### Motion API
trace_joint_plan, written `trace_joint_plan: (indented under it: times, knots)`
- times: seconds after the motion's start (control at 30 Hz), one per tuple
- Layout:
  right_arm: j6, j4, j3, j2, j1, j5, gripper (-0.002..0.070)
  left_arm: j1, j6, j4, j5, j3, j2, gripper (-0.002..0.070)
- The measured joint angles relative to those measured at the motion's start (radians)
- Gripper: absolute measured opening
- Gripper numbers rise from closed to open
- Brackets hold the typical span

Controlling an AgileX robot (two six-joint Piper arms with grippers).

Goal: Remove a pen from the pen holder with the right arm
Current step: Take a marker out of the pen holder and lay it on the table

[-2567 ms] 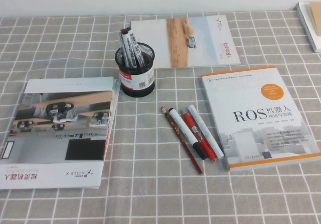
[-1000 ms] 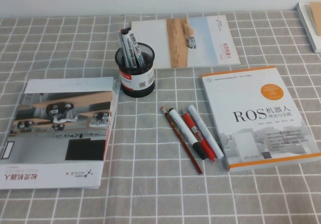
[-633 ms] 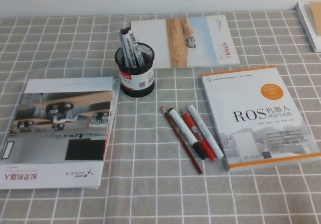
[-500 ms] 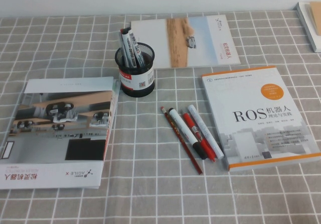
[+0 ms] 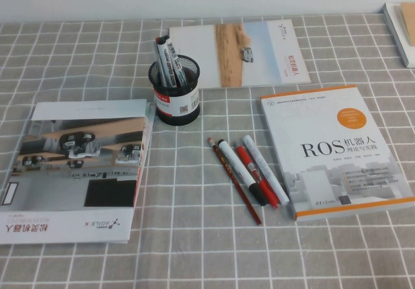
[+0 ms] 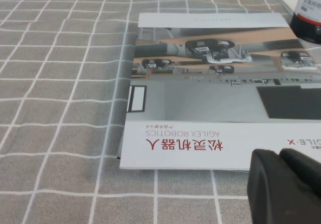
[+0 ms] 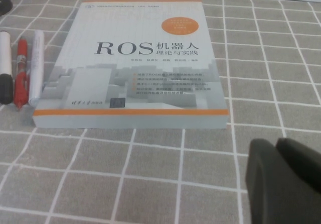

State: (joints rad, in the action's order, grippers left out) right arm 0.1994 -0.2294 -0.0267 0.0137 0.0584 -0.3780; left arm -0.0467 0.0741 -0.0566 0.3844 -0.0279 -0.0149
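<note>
A black mesh pen holder (image 5: 175, 91) stands at the back of the checked cloth, with several markers (image 5: 167, 61) sticking out of it. Neither arm shows in the high view. My right gripper (image 7: 275, 144) is shut and empty, low over the cloth near the front edge of the ROS book (image 7: 140, 68), far from the holder. My left gripper (image 6: 278, 156) is shut too, with nothing in it, just off the near edge of the AgileX brochure (image 6: 215, 88). The holder's base (image 6: 308, 13) shows at the far corner of the left wrist view.
Several loose pens and a pencil (image 5: 249, 175) lie between the holder and the ROS book (image 5: 337, 150). A brochure (image 5: 78, 169) lies at the left, a booklet (image 5: 237, 52) behind the holder, and a white tray (image 5: 399, 30) at the back right.
</note>
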Motion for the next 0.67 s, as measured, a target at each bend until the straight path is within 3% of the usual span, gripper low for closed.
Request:
trace_joint_plan:
  times: [0.67]
  knots:
    - [0.0,-0.01,0.0,0.0,0.0,0.0,-0.0013,0.0,0.0,0.0,0.0,0.0,0.0,-0.0005]
